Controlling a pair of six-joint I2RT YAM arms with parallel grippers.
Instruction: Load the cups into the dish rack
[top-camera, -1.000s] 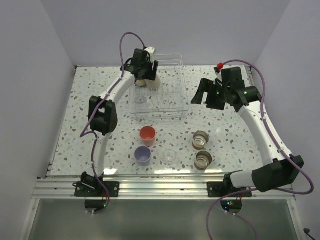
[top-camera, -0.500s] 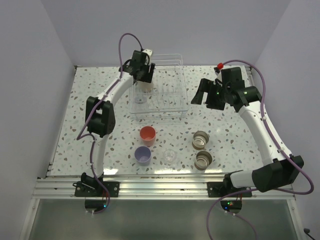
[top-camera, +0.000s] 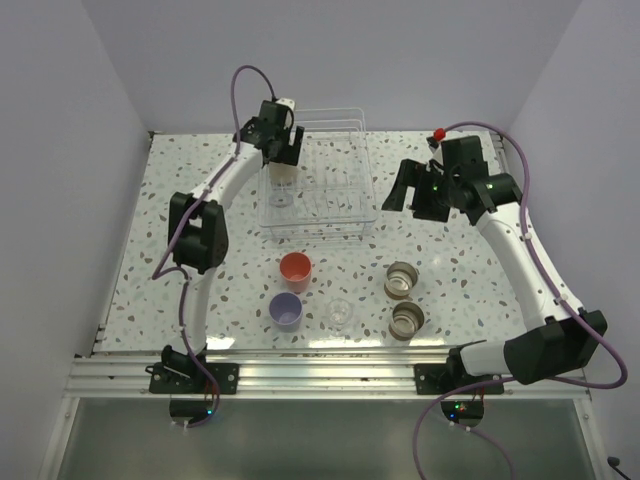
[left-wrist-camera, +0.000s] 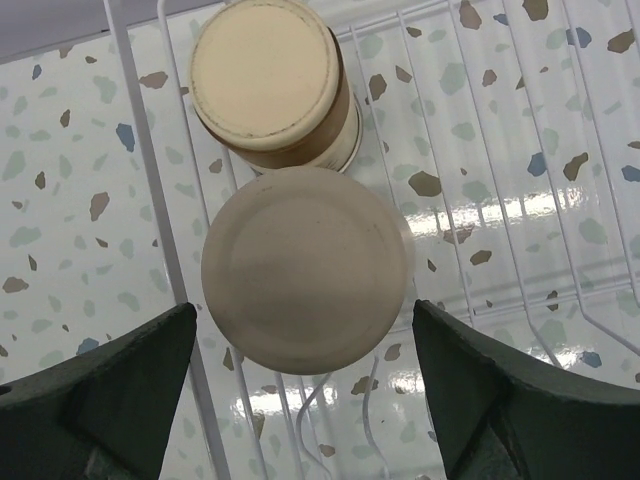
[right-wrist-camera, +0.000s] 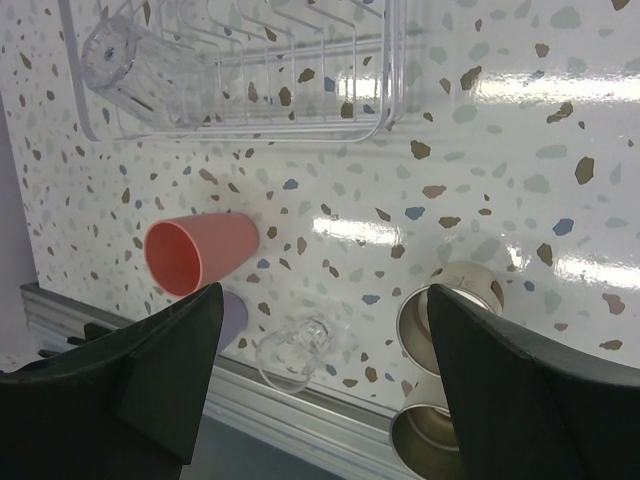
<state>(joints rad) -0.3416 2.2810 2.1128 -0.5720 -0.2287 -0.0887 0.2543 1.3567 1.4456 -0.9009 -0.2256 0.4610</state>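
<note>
Dish rack (top-camera: 335, 190) wires close beside both upturned cups (left-wrist-camera: 305, 270); open table (left-wrist-camera: 60, 200) alongside.

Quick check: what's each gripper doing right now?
Left gripper: open, jaws either side of the upturned beige cup in the dish rack, not gripping it.
Right gripper: open, empty.

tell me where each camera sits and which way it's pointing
top external: above and behind the arm bases, looking down on the table; both arms show, left gripper over the dish rack.
left wrist: straight down into the rack at two upturned cups; own fingers below.
right wrist: angled toward the near edge, past the coral cup; own fingers low.
shared: the rack, all three.
</note>
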